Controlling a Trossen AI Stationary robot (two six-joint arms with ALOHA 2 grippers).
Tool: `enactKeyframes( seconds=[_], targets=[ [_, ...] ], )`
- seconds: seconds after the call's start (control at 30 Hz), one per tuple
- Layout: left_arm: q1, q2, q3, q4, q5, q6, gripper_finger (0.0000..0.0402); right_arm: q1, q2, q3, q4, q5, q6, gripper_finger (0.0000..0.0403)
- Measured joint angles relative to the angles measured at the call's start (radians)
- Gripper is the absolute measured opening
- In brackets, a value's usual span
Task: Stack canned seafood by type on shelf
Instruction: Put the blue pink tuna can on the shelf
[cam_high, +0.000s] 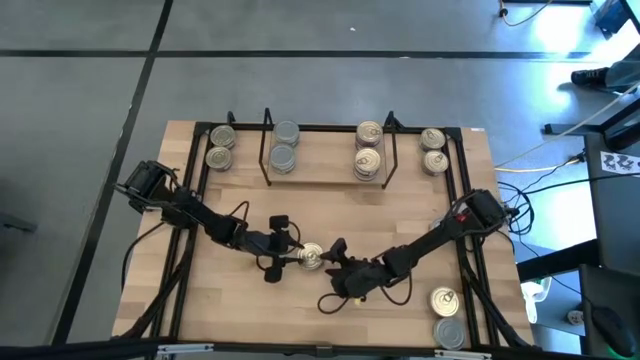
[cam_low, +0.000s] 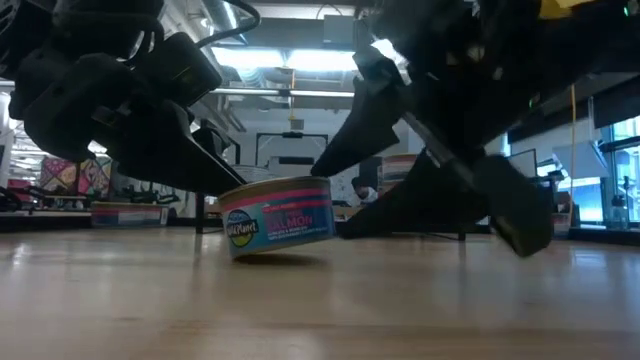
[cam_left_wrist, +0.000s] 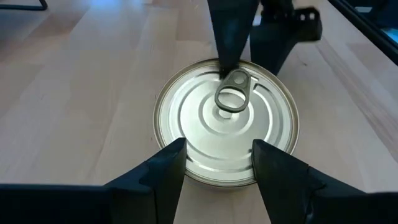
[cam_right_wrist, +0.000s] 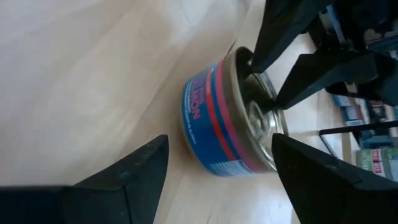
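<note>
A: Near the middle of the surface (cam_high: 250, 320) the salmon tin (cam_high: 311, 257) sits tilted, roughly midway between the side edges. The left tool (cam_high: 292, 252) has a finger either side of its rim, wide, touching, with the tin partly lifted. The right tool (cam_high: 338, 262) stands wide just beside the tin on the other side, gripping nothing.

B: How should the pickup go?

A: I'd judge only one tool should take it. Close the left fingers (cam_left_wrist: 161, 180) squarely across the widest part of the lid, below the rim lip, and keep the tin level; the right tool ought to back off first so the two don't collide. The pull ring (cam_left_wrist: 233, 96) faces up, so this tin belongs with the gold-lidded tins (cam_high: 368, 150) on the shelf (cam_high: 330, 180) along the back edge.

B: Any writing?

A: The side label (cam_low: 285, 218) reads "SALMON" in pink on blue; a small oval logo beside it seems to say "Wild Planet", though I can't be sure. Two spare tins (cam_high: 446, 315) wait near the front right corner
</note>
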Motion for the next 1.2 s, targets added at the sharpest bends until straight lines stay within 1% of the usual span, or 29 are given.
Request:
enactKeyframes(
  seconds=[0.13,0.33,0.6,0.8,1.0,1.2],
  targets=[
    [0.0,0.0,0.0,0.001,0.0,0.0,0.0184,0.003,0.019,0.0,0.06,0.044,-0.095,0.0282],
    [0.0,0.001,-0.001,0.012,-0.001,0.0,0.0184,0.003,0.051,0.001,0.083,0.051,-0.211,0.0282],
    [0.0,0.001,0.0,0.012,-0.002,-0.005,0.0184,-0.003,0.073,0.003,0.117,0.097,-0.301,0.0282],
    [0.0,0.001,0.0,0.012,-0.003,-0.007,0.0184,-0.012,0.073,0.002,0.109,0.076,-0.306,0.0282],
    [0.0,0.001,0.0,0.013,-0.004,-0.01,0.0184,-0.024,0.074,0.002,0.086,0.003,-0.306,0.0282],
    [0.0,0.001,0.0,0.016,-0.004,-0.011,0.0184,-0.068,0.074,0.001,0.073,-0.037,-0.296,0.0282]
  ],
)
